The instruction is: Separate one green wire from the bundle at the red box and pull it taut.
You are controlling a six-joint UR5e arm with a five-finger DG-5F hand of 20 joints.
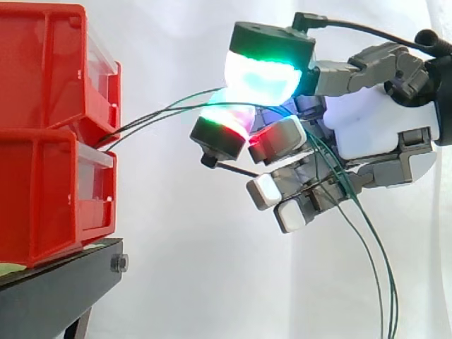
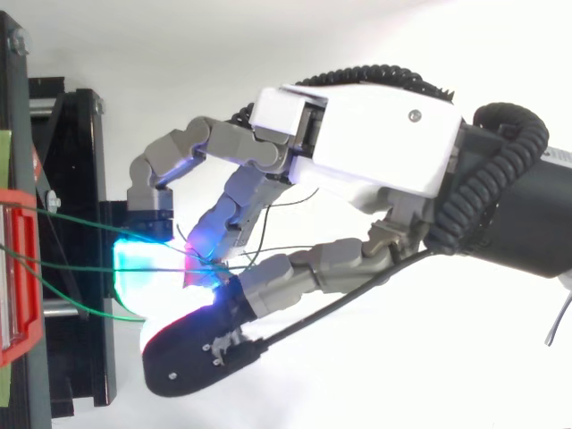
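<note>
Side view: the hand (image 1: pixel 371 131) pinches only one of the green wires (image 1: pixel 152 116) from the red box (image 1: pixel 49 134), so pulling should tauten that one, not the bundle.

Quick count: two red bins (image 1: pixel 42 198), stacked one on the other, one black stand (image 1: pixel 56 289) under them, three green wires (image 1: pixel 145 121) as far as I can make out, and one hand (image 1: pixel 374 127).
</note>
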